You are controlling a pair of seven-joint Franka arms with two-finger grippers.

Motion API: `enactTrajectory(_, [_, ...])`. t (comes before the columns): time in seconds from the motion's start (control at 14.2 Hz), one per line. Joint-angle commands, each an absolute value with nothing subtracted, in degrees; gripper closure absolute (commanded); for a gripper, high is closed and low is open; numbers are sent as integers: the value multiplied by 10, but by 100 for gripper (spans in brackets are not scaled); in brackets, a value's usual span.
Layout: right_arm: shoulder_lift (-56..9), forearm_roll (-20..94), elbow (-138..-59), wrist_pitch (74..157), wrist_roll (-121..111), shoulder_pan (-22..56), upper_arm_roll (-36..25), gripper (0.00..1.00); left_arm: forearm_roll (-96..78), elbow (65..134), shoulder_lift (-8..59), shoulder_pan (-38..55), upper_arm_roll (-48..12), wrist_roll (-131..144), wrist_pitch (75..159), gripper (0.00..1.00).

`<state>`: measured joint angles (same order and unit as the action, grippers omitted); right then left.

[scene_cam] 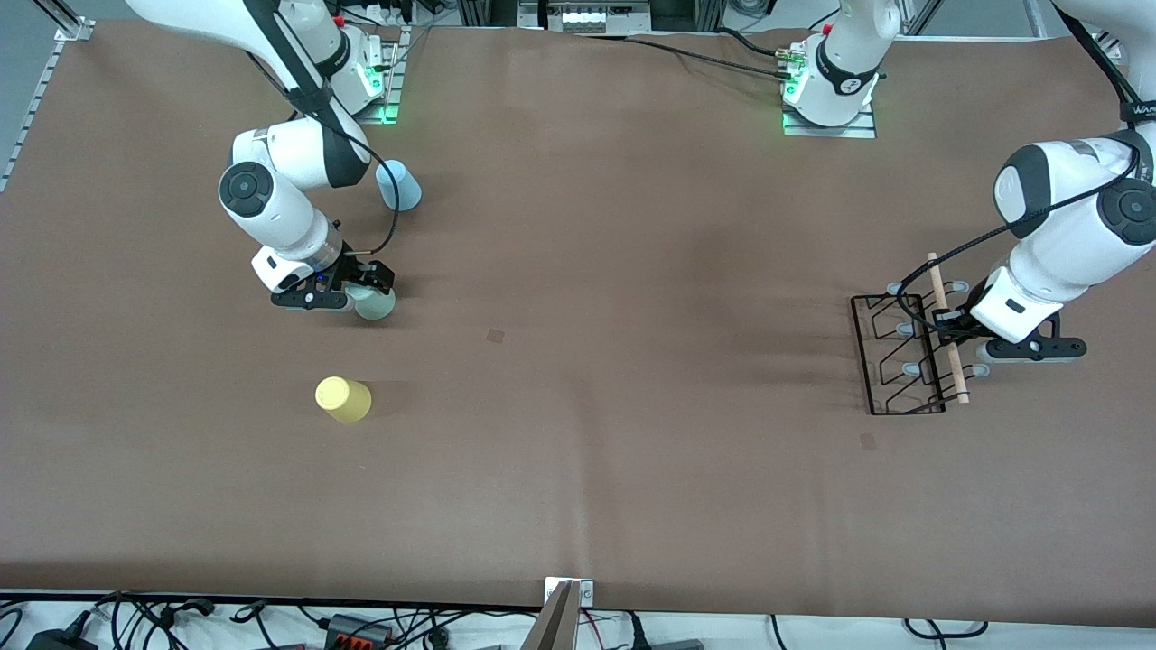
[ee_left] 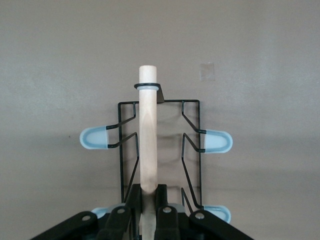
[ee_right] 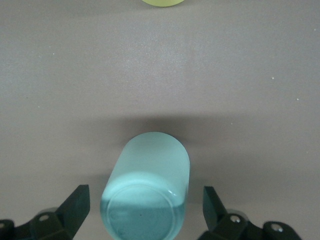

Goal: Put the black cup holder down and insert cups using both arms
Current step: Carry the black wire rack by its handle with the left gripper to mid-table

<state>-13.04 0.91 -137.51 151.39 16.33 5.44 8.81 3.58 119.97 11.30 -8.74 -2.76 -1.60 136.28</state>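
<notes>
Right now both arms are busy at their own ends of the brown table (scene_cam: 578, 469). At the left arm's end, the left gripper (ee_left: 148, 207) is shut on the wooden handle (ee_left: 148, 135) of the black cup holder (scene_cam: 906, 354), which sits on the table with its pale-tipped prongs (ee_left: 95, 138) sticking out to either side; from where I stand the rack looks set down or barely lifted, I cannot say which. At the right arm's end, the right gripper (ee_right: 145, 210) is low over the green cup (scene_cam: 374, 304), its fingers (ee_right: 75, 202) spread wide on either side of the cup and not touching it. The blue cup (scene_cam: 398, 185) stands farther from the front camera than the green one, near the right arm's base, and the yellow cup (scene_cam: 343, 399) stands nearer the camera, well apart from both. I would judge this as the early part of the job: the rack is being positioned while the first cup is about to be picked. Next, the right gripper needs to close squarely on the green cup, lift it cleanly, and carry it across to a prong, while the left keeps the rack steady.
</notes>
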Motion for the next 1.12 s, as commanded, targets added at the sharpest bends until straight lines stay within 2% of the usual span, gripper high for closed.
enactTrajectory(0.0, [-127, 4, -1384, 1528, 173, 55, 88, 0, 45, 1179, 108, -87, -36, -18, 1326, 99])
enactTrajectory(0.21, [-127, 3, -1384, 1528, 173, 54, 88, 0, 45, 1093, 106, -74, -47, -5, 1195, 99])
enactTrajectory(0.42, [-134, 3, -1383, 1535, 173, 53, 87, 0, 45, 1056, 104, -67, -109, 47, 1157, 99])
enactTrajectory(0.77, [-149, 3, -1383, 1553, 175, 52, 87, 0, 45, 1031, 109, -59, -227, 202, 1159, 99])
enactTrajectory(1.05, [-147, 2, -1383, 1553, 174, 52, 86, 0, 64, 1023, 123, 31, -245, 321, 1160, 99])
